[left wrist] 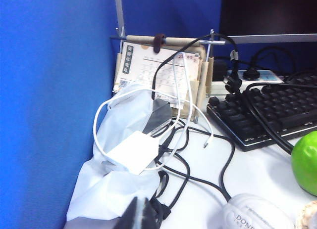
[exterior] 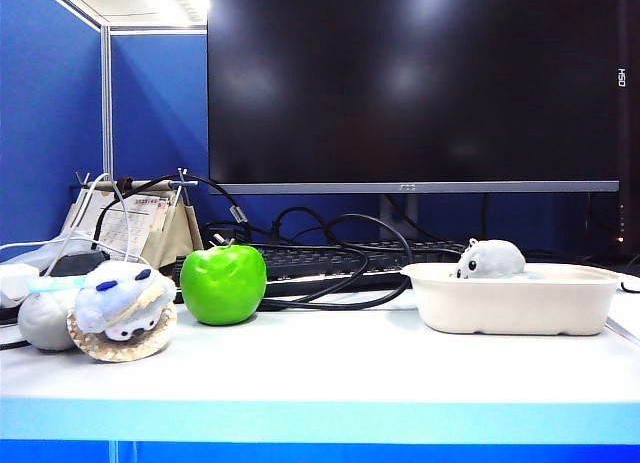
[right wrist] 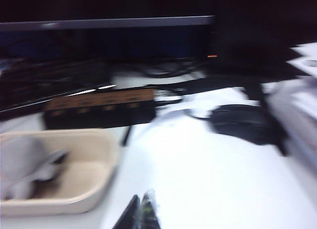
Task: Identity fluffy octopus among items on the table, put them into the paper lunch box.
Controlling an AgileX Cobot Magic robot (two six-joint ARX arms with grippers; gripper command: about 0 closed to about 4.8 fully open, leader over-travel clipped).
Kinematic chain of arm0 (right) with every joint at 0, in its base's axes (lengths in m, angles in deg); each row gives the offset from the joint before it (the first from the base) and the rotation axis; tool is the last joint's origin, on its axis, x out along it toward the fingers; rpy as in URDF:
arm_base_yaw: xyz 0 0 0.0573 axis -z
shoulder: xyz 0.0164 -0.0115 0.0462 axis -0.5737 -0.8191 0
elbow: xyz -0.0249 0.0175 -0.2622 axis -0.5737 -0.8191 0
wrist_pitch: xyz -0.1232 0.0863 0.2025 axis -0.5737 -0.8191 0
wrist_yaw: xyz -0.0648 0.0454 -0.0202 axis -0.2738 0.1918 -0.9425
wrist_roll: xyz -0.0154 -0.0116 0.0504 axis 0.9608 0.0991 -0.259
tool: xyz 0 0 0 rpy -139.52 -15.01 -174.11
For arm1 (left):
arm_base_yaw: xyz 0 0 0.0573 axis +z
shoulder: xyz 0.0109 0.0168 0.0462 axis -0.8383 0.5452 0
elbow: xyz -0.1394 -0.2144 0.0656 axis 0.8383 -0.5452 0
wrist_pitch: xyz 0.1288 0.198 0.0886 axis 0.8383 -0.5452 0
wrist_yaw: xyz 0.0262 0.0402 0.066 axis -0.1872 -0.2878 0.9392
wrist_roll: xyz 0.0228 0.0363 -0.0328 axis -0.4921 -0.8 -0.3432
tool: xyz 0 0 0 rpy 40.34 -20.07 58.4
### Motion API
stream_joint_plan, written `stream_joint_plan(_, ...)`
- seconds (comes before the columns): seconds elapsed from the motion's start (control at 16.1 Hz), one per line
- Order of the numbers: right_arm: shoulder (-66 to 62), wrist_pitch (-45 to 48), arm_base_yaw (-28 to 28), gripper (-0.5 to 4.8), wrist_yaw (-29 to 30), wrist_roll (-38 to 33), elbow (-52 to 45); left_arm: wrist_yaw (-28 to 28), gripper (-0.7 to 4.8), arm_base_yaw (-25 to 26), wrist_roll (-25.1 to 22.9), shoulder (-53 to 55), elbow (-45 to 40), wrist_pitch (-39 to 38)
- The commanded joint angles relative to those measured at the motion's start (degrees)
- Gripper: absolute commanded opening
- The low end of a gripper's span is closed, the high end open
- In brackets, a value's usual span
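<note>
Surroundings: green apple (exterior: pixel 223 283) glossy and round, left of centre on the table (exterior: pixel 320 368); grey-white plush bird (exterior: pixel 125 301) on a tan hat at lower left, pale grey ball (exterior: pixel 45 321) touching it; black keyboard (exterior: pixel 340 258) and looped cables (exterior: pixel 330 283) behind; dark monitor (exterior: pixel 415 83) filling the upper frame
Obstructions: none between apple and box; bare white tabletop there
Fluffy octopus (exterior: pixel 490 258): light grey plush, round head, inside the paper lunch box (exterior: pixel 515 301), toward its left end, head above the rim; dark eye facing left and toward the camera; blurred grey shape in the right wrist view (right wrist: pixel 27 164)
Lunch box axis: long side running left to right, right of centre; off-white matte pulp, rounded corners, flared rim
Left gripper (left wrist: pixel 139 215): dark fingertips pressed together, holding nothing, over white bag (left wrist: pixel 114 179) and cables
Right gripper (right wrist: pixel 138 214): tips pressed together, empty, just beside the box's near corner; view blurred
</note>
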Motion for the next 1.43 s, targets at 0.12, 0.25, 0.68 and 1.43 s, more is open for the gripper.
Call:
stream_joint_plan(0.12, 0.13, 0.79, 6.82, -0.01, -0.26, 0.17, 0.31, -0.22, -0.05, 0.02, 0.15, -0.15, 0.02, 0.46)
stream_joint_plan(0.25, 0.13, 0.74, 7.15, -0.01, -1.2, 0.17, 0.31, -0.22, -0.05, 0.02, 0.15, -0.15, 0.02, 0.46)
stream_joint_plan(0.68, 0.13, 0.7, 7.15, -0.01, -1.18, 0.15, 0.31, -0.22, -0.05, 0.02, 0.15, -0.15, 0.02, 0.46)
stream_joint_plan(1.43, 0.13, 0.7, 7.15, -0.01, -1.18, 0.15, 0.31, -0.22, -0.05, 0.02, 0.15, -0.15, 0.02, 0.46)
